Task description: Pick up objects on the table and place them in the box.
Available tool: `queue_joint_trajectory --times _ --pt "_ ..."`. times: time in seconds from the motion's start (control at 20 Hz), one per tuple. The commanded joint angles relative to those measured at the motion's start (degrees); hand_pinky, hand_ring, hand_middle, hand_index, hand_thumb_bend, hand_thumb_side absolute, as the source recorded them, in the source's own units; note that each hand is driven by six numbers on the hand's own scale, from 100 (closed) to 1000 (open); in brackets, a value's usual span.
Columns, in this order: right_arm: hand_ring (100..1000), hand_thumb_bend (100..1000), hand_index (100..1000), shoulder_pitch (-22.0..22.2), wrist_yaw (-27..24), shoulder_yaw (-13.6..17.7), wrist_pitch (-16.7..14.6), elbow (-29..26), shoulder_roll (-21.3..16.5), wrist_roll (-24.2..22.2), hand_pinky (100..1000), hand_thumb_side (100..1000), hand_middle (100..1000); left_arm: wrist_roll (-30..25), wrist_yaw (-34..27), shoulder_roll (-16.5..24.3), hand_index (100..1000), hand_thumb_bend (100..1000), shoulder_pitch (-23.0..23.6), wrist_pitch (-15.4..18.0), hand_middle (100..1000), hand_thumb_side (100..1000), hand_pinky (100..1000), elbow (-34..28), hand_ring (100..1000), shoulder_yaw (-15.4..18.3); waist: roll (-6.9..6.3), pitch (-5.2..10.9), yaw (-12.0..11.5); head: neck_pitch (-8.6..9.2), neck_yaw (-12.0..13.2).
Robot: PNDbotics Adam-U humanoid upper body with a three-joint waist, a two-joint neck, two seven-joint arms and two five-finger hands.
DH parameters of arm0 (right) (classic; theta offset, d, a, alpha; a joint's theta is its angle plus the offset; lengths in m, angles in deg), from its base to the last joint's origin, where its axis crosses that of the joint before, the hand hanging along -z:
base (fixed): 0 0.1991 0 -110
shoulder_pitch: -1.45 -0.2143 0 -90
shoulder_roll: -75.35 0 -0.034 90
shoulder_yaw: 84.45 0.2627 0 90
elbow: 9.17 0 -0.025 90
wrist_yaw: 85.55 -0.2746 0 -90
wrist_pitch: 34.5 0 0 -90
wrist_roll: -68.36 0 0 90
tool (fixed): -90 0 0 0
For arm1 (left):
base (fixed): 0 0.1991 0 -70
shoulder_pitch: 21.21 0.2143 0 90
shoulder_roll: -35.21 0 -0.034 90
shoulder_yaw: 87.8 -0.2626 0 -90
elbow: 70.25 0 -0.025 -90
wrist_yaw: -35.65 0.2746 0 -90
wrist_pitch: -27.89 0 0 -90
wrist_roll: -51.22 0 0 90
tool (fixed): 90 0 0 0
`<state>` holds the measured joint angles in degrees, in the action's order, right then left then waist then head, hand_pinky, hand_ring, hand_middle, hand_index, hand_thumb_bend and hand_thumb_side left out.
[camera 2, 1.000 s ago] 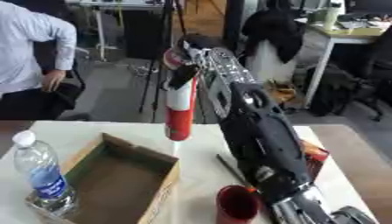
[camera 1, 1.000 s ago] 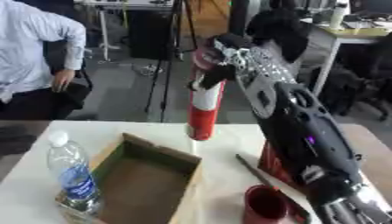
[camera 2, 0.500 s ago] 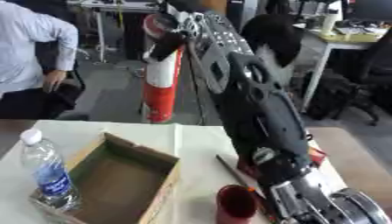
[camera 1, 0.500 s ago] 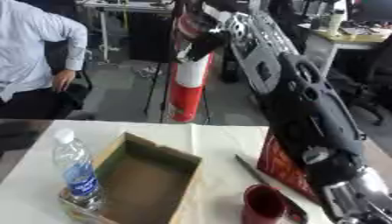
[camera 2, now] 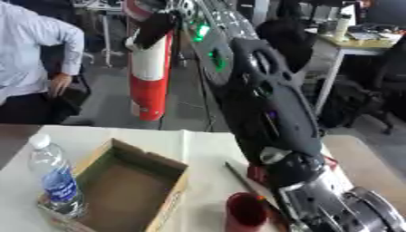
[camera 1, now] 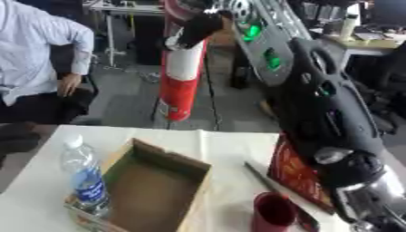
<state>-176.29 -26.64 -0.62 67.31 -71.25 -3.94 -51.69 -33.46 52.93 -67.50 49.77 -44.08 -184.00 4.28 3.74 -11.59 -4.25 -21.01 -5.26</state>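
We see the right hand [camera 1: 198, 28] raised high above the counter [camera 1: 230, 149], its fingers curled round the upper part of a tall red and white canister [camera 1: 181, 74]. The canister is a long tube, white in its upper stretch and red below, with small print near its base; it hangs roughly upright, well above the far edge of the counter and just beyond the cardboard box [camera 1: 155, 190]. The box is open-topped, brown, and shows a mostly bare floor inside. A clear water bottle [camera 1: 85, 181] with a blue label stands in the box's near left corner. To the right of the box sit a dark red cup [camera 1: 273, 213], a thin dark stick [camera 1: 262, 174] and a flat red packet [camera 1: 297, 174]. We find no left hand in either view.
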Motion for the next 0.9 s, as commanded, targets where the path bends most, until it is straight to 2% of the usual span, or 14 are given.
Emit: queue_joint_trajectory --times 0.05,0.9 --pt "461 376 453 -1.6 -1.0 -0.5 -0.2 -2.5 0.0 -0.8 278 357 382 -0.1 0.1 0.7 710 100 -0.4 0.0 743 1000 871 -0.8 738 -0.2 -0.35 1.23 -0.1 -0.22 -0.1" --pt "461 392 449 3.7 -2.7 -3.7 -2.5 -2.6 5.4 -1.6 266 349 378 -0.8 -0.2 0.3 710 100 -0.5 0.1 744 1000 873 -0.8 739 -0.4 -0.95 0.21 -1.6 0.19 -0.6"
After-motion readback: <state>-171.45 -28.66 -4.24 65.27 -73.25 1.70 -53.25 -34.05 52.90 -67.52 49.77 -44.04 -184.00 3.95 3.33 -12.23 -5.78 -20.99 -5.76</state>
